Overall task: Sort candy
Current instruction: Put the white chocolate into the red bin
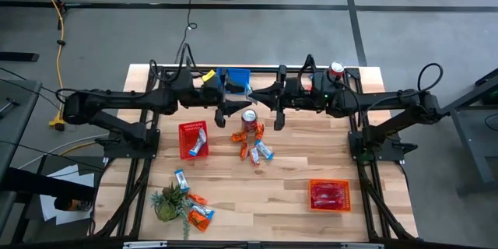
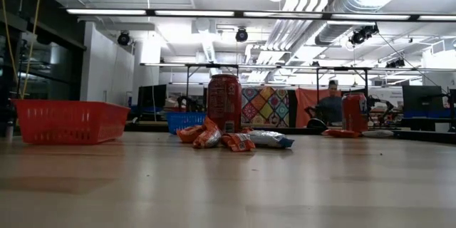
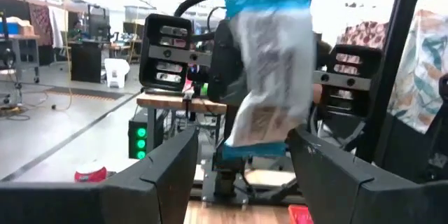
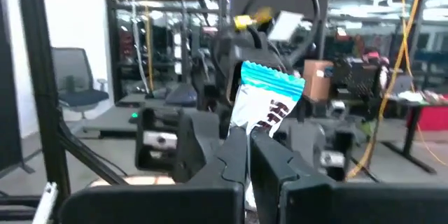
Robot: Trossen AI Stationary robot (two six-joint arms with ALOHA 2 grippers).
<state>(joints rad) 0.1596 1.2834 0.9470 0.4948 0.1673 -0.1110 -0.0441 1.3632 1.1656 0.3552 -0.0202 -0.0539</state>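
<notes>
Right tool (image 4: 248,143) pinched blue-and-white candy packet (image 4: 269,105) above wooden surface (image 1: 272,194). Left tool (image 3: 241,161) stood spread, empty, facing it. Grey concrete floor (image 1: 93,23), workshop room behind.

Blue-and-white packet (image 4: 269,105) hanging upright, pinched near its middle; orange and blue-and-white packets (image 1: 254,148) heaped mid-table; others (image 1: 196,206) near the plant (image 1: 167,202)

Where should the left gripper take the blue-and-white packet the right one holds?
Probably a free blue-crimped end of the packet, away from the right gripper, which is shut on its middle. The left gripper is open and faces it head-on, with a finger on either side.
</notes>
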